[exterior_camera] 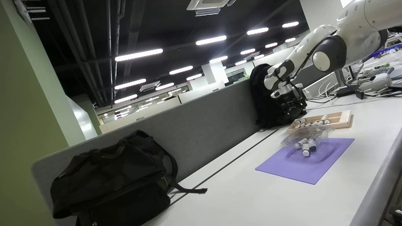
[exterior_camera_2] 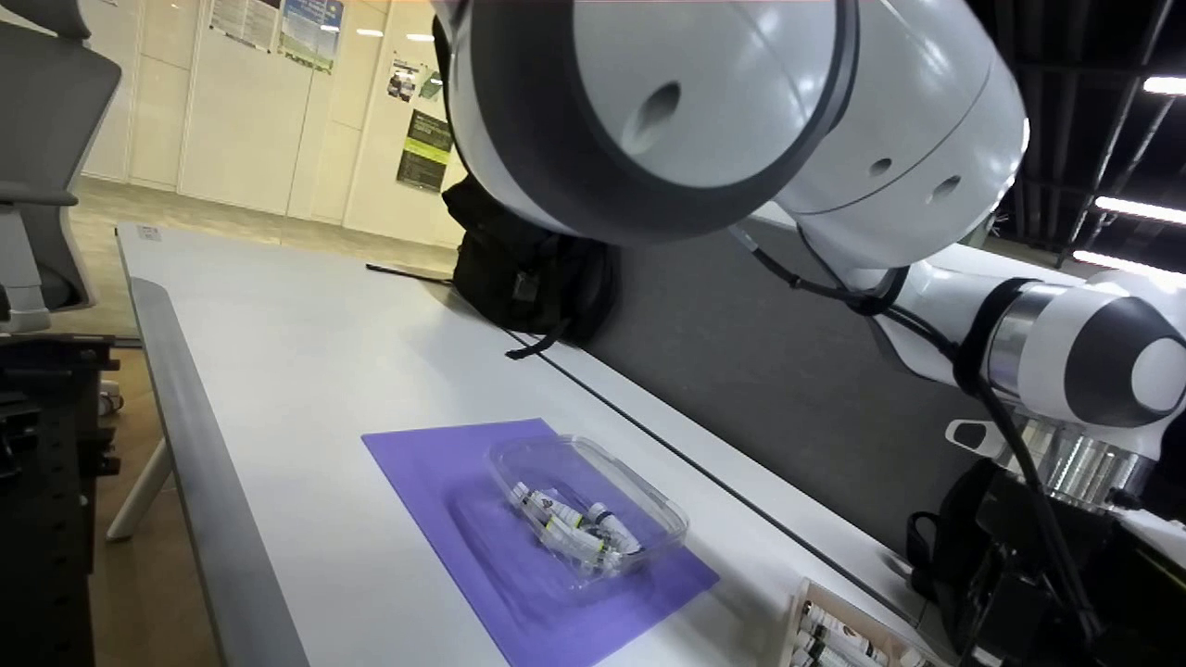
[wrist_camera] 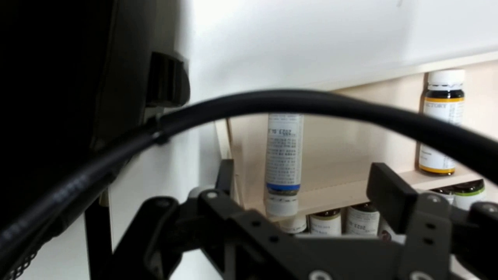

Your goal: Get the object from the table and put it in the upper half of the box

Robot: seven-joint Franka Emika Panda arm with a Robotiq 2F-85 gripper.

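Lying seemingly in wooden box (wrist_camera: 338, 151), bottle (wrist_camera: 284, 155), blue band (wrist_camera: 283, 187), white cap (wrist_camera: 282, 206)

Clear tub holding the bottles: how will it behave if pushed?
The clear tub looks thin-walled and see-through, so it's probably light and apt to flex. Its bottles lie in a jumble, so they'd likely roll or shift if it's jolted.
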